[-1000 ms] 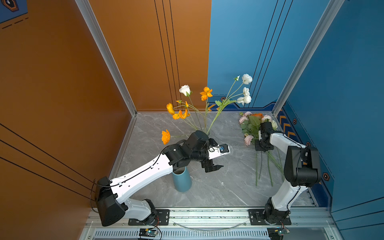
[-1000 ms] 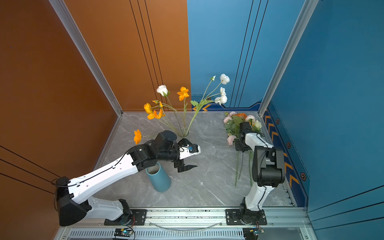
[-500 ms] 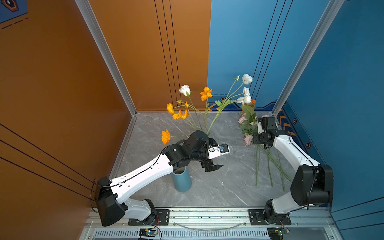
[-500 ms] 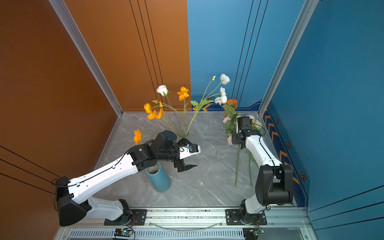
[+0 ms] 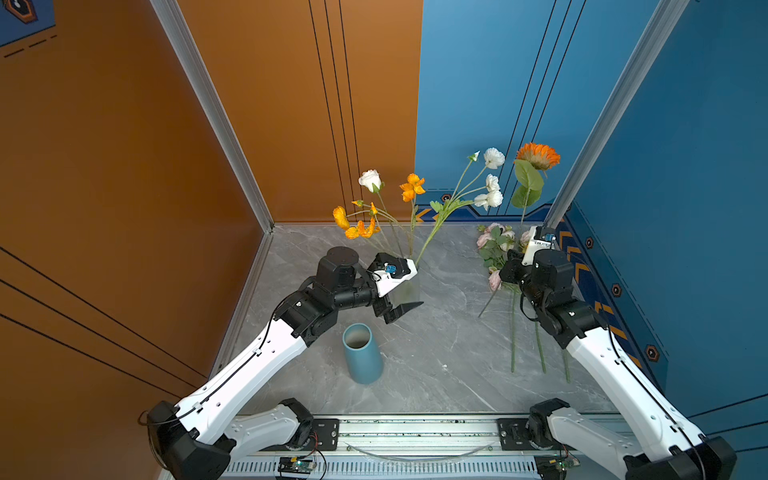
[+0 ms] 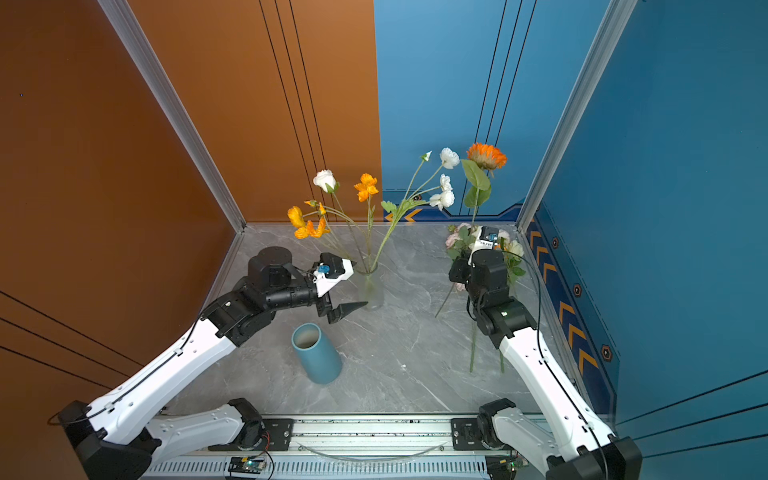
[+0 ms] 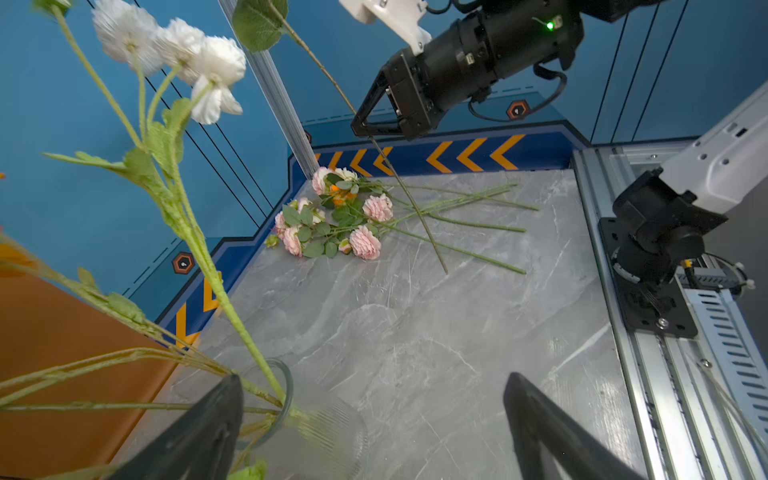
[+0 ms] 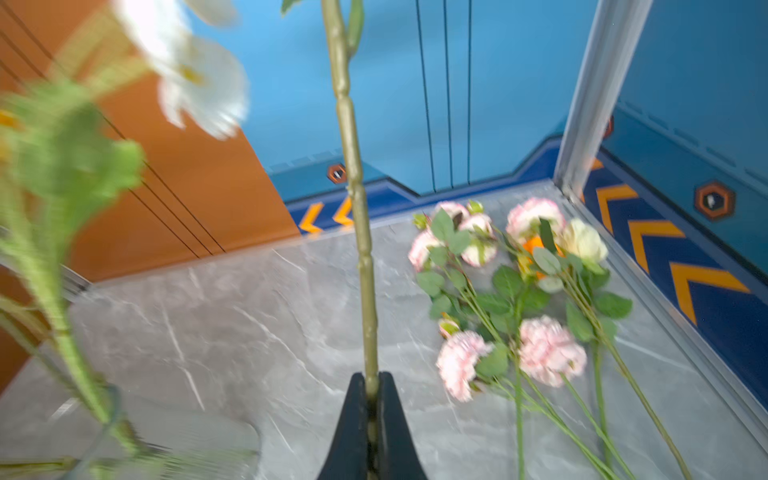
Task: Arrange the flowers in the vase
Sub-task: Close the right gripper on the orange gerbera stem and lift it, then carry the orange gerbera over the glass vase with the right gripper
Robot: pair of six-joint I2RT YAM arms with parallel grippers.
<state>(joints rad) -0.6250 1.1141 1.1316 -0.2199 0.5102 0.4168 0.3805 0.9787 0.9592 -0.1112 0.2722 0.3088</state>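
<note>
Pinching the long green-stemmed orange sunflower (image 5: 538, 156), near-upright, in closed right jaws; likely bound leftward for the clear glass vase (image 6: 371, 291), just beside gaping, empty left jaws.

you see clear glass vase (image 6: 371, 286) upright, white and orange flowers (image 6: 365, 188) in it | orange sunflower (image 5: 537, 156) airborne, stem steep | pink and cream flowers (image 7: 377, 208) lying flat, well apart from vase

Matte orange wall panels (image 5: 124, 166) and blue wall panels (image 5: 478, 104), joined by silver metal corner posts (image 5: 209, 104), enclose a grey marble-patterned table (image 5: 436, 357).
</note>
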